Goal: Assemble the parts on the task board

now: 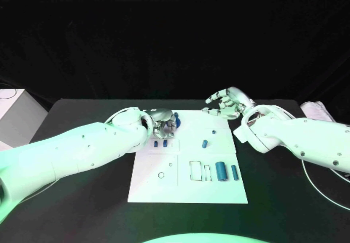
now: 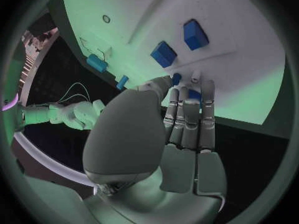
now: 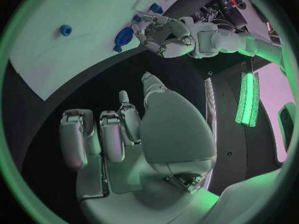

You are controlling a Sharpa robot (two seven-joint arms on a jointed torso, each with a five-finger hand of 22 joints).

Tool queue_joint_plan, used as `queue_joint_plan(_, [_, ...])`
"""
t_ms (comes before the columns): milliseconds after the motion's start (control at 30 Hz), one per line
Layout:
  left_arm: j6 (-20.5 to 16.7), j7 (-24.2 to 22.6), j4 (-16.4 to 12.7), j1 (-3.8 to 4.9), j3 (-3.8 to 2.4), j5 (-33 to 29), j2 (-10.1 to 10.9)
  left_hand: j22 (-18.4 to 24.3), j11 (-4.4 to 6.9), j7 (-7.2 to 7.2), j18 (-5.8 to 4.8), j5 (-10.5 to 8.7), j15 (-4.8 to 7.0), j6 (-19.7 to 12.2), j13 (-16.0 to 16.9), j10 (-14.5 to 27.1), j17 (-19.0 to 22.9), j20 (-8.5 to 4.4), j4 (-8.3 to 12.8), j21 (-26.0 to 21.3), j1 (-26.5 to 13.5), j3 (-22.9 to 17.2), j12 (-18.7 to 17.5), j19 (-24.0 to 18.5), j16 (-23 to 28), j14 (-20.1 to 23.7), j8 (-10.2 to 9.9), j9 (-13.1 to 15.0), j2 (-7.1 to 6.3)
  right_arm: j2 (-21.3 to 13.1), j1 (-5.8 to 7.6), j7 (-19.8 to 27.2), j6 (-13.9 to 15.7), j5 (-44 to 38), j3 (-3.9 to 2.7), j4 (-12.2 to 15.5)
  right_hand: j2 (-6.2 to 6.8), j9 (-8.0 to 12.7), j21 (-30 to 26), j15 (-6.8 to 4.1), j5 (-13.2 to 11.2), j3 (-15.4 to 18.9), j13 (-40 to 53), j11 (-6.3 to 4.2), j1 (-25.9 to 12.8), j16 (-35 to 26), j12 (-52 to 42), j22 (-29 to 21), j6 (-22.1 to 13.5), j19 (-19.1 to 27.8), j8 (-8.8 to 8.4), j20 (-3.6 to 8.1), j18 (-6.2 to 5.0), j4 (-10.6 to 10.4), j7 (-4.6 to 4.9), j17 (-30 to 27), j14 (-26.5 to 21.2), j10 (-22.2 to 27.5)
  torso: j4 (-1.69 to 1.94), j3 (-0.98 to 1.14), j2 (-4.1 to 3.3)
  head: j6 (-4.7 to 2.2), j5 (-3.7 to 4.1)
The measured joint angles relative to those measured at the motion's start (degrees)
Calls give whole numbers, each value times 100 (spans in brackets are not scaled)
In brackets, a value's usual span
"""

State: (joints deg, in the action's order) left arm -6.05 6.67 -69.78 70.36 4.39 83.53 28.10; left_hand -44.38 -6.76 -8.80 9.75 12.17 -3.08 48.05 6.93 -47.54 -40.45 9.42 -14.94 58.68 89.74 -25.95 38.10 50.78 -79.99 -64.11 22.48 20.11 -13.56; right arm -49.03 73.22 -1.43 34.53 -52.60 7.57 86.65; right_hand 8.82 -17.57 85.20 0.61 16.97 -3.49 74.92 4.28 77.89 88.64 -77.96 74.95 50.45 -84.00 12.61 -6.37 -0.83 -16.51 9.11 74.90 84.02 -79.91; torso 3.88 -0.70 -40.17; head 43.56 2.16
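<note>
Step in hand, by my reading: left silver hand [image 1: 162, 125] working small blue plastic part [image 2: 177, 78] at upper left of flat white task board [image 1: 219, 190], centre frame on black worktop [image 1: 87, 212]. Fingers [image 2: 187, 109] pressed together, tips on part; grip itself: cannot tell. Next move likely calls for seating part squarely. Right silver hand [image 1: 229, 101] hovers above board's upper right corner, fingers curled, holding nothing.

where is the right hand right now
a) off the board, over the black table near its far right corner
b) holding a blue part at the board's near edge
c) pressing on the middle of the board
a: in the head view the right hand is over the black table just past the far right corner of the board, fingers curled with nothing in them.
</note>
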Motion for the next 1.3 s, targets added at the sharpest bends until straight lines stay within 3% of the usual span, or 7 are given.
queue_joint_plan(533, [144,38,73,-1,19,-1,-64,-60,1,0,0,0,13,40,-46,-82,-144,-22,48,84,-26,-126,-85,-22,-104,-134,-67,-31,-26,2,0,-4,-5,-14,0,5,0,0,0,0,0,0,-1,0,0,0,0,-1,0,0,0,0,0,0,0,0,0,0,2,-2,-3,0,15])
queue_joint_plan(800, [199,66,101,4,16,-2,-87,-197,33,-2,0,0,53,124,-76,-216,-224,-84,190,235,-26,-301,-150,40,-178,-219,-88,-37,-25,2,0,-4,-6,-17,0,6,0,0,0,0,0,0,-1,0,0,0,0,-1,0,0,23,0,0,0,0,0,0,0,2,-5,-3,10,26])
queue_joint_plan(1033, [223,74,120,8,16,-2,-106,-384,104,2,0,0,93,269,-83,-412,-366,-102,343,405,-26,-485,-183,124,-246,-360,-87,-41,-25,2,0,-6,-7,-18,0,9,0,0,0,0,0,0,-1,0,0,0,0,-2,0,0,23,0,0,0,0,0,0,0,2,-5,-5,19,29])
queue_joint_plan(1133, [222,73,126,6,21,-2,-111,-586,177,57,0,0,157,466,-94,-655,-678,-185,461,593,-50,-603,-274,270,-353,-625,-88,2,-1,1,0,-6,-8,-18,0,10,0,-4,0,0,0,0,-1,0,0,0,0,-2,0,0,23,0,0,0,0,0,0,0,2,-5,-5,24,32])
queue_joint_plan(1300, [197,59,133,5,23,-2,-112,-722,230,84,-1,-2,209,594,-112,-856,-802,-232,579,703,-133,-721,-409,361,-355,-737,-119,48,20,1,0,-7,-8,-19,0,13,0,-5,1,0,0,0,-1,0,0,0,0,-3,0,0,23,0,0,0,0,0,0,0,3,-5,-5,25,36])
